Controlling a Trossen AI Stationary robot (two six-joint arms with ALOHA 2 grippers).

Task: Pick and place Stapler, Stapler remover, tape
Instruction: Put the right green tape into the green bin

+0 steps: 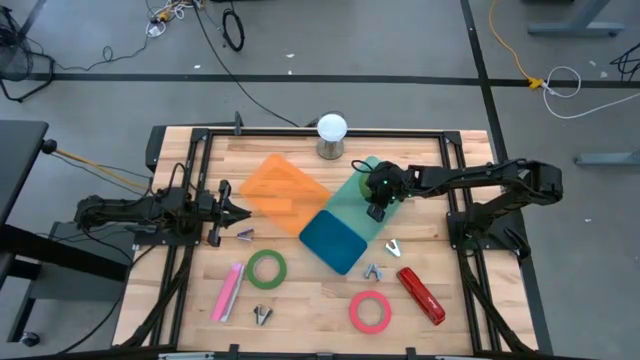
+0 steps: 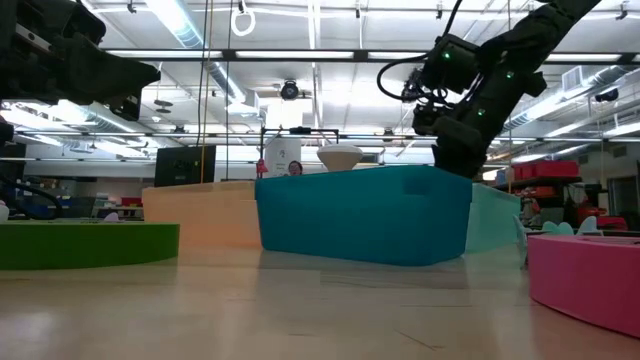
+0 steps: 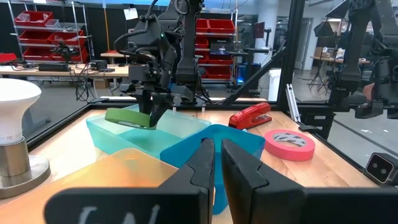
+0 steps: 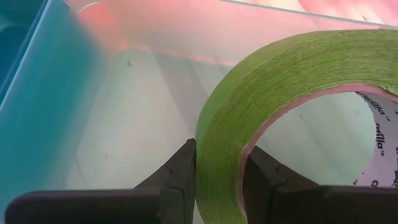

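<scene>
right gripper [image 3: 155, 112] over the light teal bin [image 1: 375, 195], fingers clamped on the wall of a green tape roll [image 4: 280, 99], held above the bin floor. left gripper [image 1: 235, 211] at the tabletop's [image 1: 310, 300] left side, fingers almost together, holding nothing. second green tape roll [image 1: 266, 268], pink tape roll [image 1: 370, 311], red stapler [image 1: 421, 295] and staple removers [image 1: 392, 247] on the tabletop near the dark teal bin [image 1: 333, 241].

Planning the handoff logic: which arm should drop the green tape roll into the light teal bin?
Right. The right gripper already clamps the green tape roll above the light teal bin; the left gripper waits at the table's left.
</scene>
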